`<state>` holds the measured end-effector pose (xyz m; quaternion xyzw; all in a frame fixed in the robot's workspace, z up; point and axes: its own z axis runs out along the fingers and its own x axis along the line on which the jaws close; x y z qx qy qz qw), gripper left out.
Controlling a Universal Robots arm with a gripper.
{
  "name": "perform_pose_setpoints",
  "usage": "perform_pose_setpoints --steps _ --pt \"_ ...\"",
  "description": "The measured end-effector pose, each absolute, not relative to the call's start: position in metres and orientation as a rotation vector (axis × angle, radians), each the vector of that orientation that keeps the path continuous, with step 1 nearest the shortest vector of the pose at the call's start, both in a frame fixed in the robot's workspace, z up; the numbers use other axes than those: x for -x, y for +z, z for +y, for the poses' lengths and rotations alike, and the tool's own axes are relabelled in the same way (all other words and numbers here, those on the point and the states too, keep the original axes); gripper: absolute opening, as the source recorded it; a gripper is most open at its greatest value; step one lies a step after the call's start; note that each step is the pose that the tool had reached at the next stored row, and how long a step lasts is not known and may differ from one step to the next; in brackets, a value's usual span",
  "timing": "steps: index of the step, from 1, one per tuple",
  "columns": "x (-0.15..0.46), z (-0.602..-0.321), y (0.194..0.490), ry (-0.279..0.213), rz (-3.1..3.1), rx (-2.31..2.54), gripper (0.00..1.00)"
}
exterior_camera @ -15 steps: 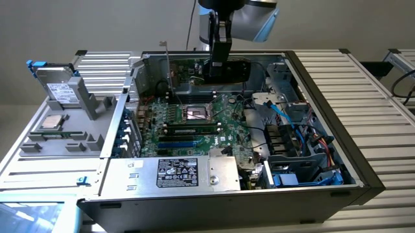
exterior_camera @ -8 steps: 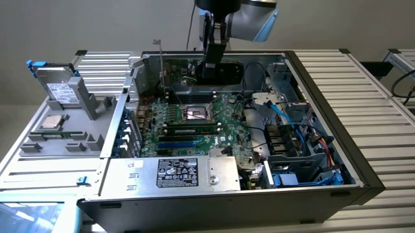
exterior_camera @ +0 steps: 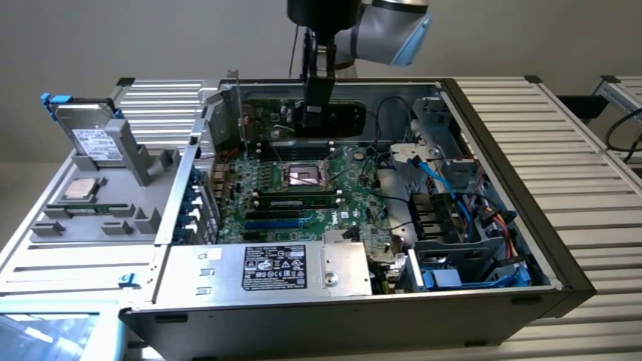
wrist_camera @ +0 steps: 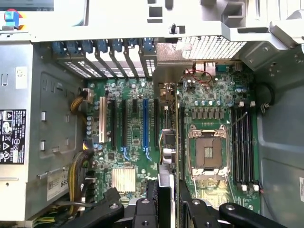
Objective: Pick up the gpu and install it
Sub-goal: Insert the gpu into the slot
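At the case's far side, the gripper point(wrist_camera: 168, 197) clamps the gpu point(wrist_camera: 167, 152) edge-on over the motherboard point(wrist_camera: 109, 156), so we judge installation underway; seating calls for aligning its edge with an expansion slot point(wrist_camera: 145, 123).

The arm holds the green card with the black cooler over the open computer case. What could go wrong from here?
1. The green card with black cooler hangs edge-down close to the open silver processor socket; if misaligned, it may strike it instead of a slot.
2. Its silver end bracket may catch the case's perforated rear wall.
3. The fingers grip one edge only, so it might tilt.
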<state>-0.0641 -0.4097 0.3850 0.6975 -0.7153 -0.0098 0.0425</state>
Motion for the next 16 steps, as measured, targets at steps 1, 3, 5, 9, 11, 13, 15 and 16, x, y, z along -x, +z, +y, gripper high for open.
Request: perform_pose_setpoints --steps 1,3,5,9,11,13,15,16 --pt "0.067 -0.41 0.384 -0.028 -2.19 -2.135 0.28" --pt "0.074 -0.41 0.381 -0.024 -2.191 -2.136 0.28" --pt "0.081 -0.41 0.378 -0.022 -2.192 -2.137 0.28" --pt "0.094 -0.41 0.376 -0.022 -2.193 -2.138 0.28" --pt "0.097 -0.41 0.373 -0.021 -2.193 -2.138 0.28" --pt "0.098 -0.41 0.369 -0.02 -2.193 -2.138 0.28" --pt "0.099 -0.41 0.365 -0.019 -2.194 -2.139 0.28" --pt "0.099 -0.411 0.364 -0.019 -2.194 -2.139 0.28"
